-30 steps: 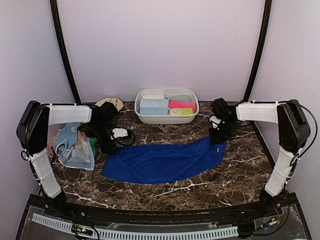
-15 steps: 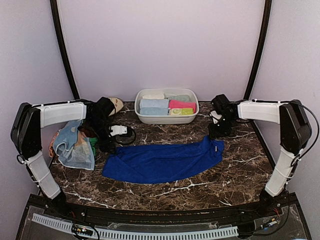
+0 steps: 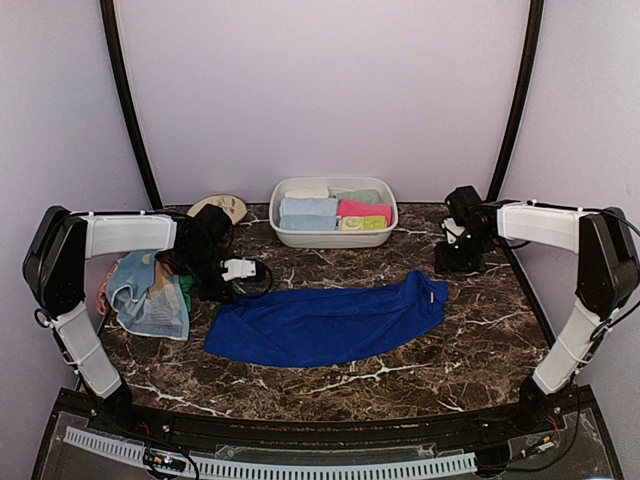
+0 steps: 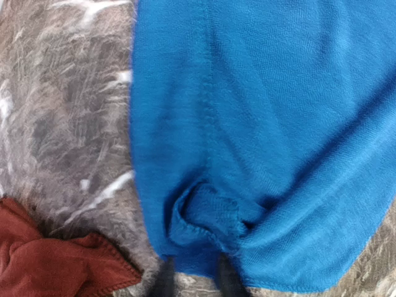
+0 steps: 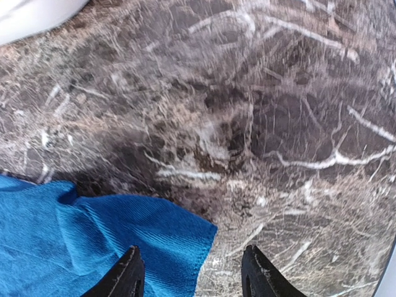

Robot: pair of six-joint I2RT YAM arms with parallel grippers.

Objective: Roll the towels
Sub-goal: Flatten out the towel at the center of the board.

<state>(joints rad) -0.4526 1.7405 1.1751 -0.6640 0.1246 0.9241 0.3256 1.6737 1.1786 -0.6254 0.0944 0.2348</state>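
Royal blue towel: I see the royal blue towel (image 3: 330, 322) lying open across the middle of the bench (image 3: 400, 385), stretched long from left to right, not rolled.
Its look: soft knit with a stitched hem. From above the near edge curves and the right end bunches up into a small peak.
Left end, close up: in the left wrist view the blue cloth (image 4: 260, 124) has a small pucker in its hem, just above the fingertips.
Left tool: the left tool (image 3: 228, 275) hangs by the towel's left end. Its dark fingertips (image 4: 164, 281) show a narrow gap, but they are blurred at the frame's bottom edge, so I cannot tell whether any cloth is pinched.
Right tool: the right tool (image 5: 192, 278) is about half open with nothing between its fingers, above the towel's right corner (image 5: 93, 241) and bare bench.
Rust-brown towel: a rust-brown towel (image 4: 49, 260) lies crumpled just beside the blue hem.
Heap of towels: a loose heap of towels (image 3: 150, 290), pale, light blue and green, sits at the bench's left side.
White tub: the white tub (image 3: 333, 240) stands at the back, holding folded towels (image 3: 308, 208).
Cream plate: a cream plate (image 3: 222, 206) shows behind the left arm.
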